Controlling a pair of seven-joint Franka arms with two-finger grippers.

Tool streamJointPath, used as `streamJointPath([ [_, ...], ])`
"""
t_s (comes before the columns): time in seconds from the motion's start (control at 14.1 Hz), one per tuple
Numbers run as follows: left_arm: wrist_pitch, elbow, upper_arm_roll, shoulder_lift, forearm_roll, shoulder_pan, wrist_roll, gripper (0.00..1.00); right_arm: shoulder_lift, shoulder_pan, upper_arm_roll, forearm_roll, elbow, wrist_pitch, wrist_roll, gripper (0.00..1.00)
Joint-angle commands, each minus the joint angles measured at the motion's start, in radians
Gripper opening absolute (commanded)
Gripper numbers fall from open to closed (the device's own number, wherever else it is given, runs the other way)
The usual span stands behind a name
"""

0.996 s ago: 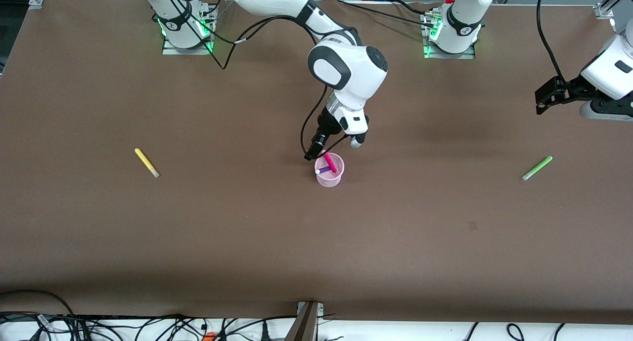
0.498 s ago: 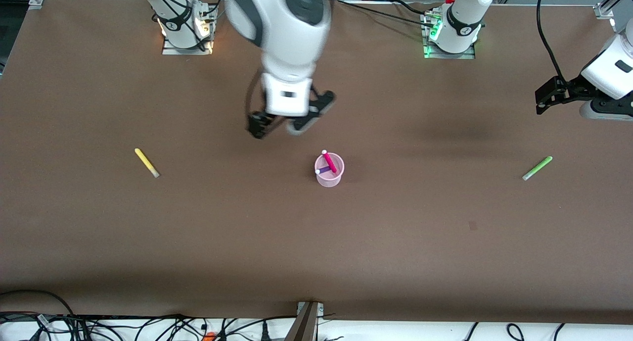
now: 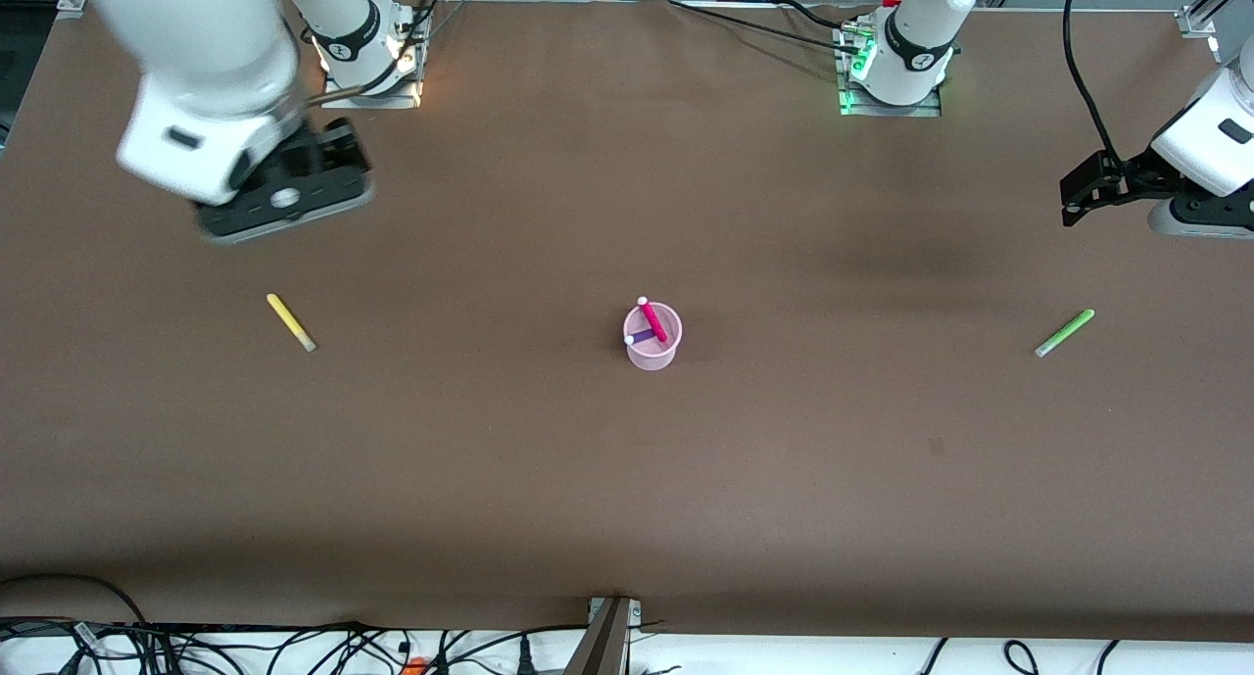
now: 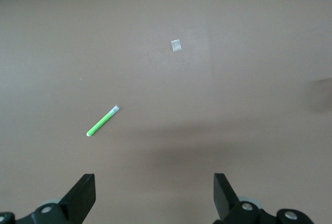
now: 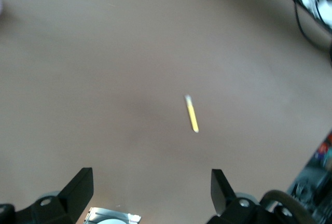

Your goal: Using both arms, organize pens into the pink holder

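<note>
Two pens loose, yellow pen (image 3: 291,322) near open right gripper (image 5: 150,195), green pen (image 4: 102,121) near open left gripper (image 4: 154,198)

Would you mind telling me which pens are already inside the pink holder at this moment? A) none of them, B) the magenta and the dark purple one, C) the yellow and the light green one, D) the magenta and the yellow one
B: the magenta pen and the dark purple pen lean inside the pink holder, while the yellow pen and the light green pen lie on the table.
</note>
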Motion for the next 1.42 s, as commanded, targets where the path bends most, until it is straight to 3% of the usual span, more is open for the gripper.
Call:
streamJointPath([
  [0.0,-0.017,0.019,0.002,0.003,-0.016,-0.002,-0.001,1.0,-0.02,0.008,-0.168,0.106,-0.067,0.008,0.009,1.0],
  [0.21,-0.017,0.019,0.002,0.003,-0.016,-0.002,-0.002,1.0,-0.019,-0.027,-0.259,0.209,-0.139,0.013,0.008,1.0],
  [0.43,-0.017,0.019,0.002,0.003,-0.016,-0.001,-0.001,1.0,-0.026,-0.085,-0.273,0.298,-0.228,0.048,0.002,1.0],
  [0.64,-0.017,0.019,0.002,0.003,-0.016,-0.001,-0.001,1.0,-0.034,-0.09,-0.297,0.303,-0.283,0.089,-0.005,1.0],
  [0.78,-0.017,0.019,0.002,0.003,-0.016,-0.002,-0.001,1.0,-0.033,-0.09,-0.297,0.303,-0.293,0.097,-0.005,1.0],
  [1.07,-0.017,0.019,0.002,0.003,-0.016,-0.001,-0.001,1.0,-0.123,-0.089,-0.293,0.303,-0.501,0.256,-0.005,1.0],
  [1.21,-0.017,0.019,0.002,0.005,-0.016,-0.001,-0.001,1.0,-0.128,-0.095,-0.288,0.301,-0.517,0.264,-0.003,1.0],
  [1.28,-0.017,0.019,0.002,0.003,-0.016,-0.002,-0.001,1.0,-0.125,-0.128,-0.261,0.301,-0.517,0.264,0.003,1.0],
  [1.35,-0.017,0.019,0.002,0.003,-0.016,-0.001,-0.001,1.0,-0.128,-0.197,-0.181,0.298,-0.515,0.264,0.011,1.0],
])
